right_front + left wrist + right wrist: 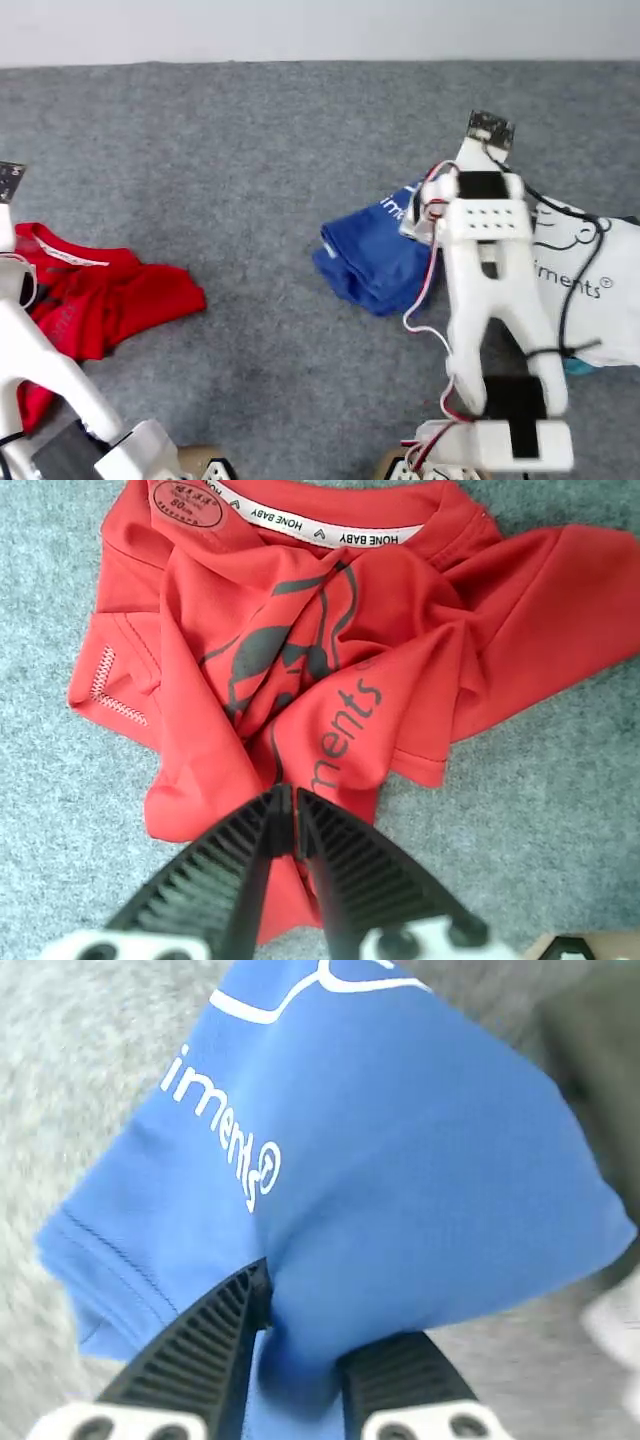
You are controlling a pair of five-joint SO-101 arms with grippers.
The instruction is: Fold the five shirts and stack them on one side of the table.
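1. The right gripper [320,1310] is clamped on a bunched fold of the blue shirt [400,1160], right of centre on the grey table cover [250,150].
2. A white shirt [590,290] lies to its right; the right arm hides part of both.
3. The left gripper [285,815] is closed, its tips above the crumpled red shirt [300,660] at the table's left edge.

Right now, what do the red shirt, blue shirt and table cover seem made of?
The red shirt: thin smooth knit, probably synthetic; it drapes in soft folds. The blue shirt: similar smooth knit, with stitched hem. The table cover: grey felt or low carpet, fuzzy, speckled.
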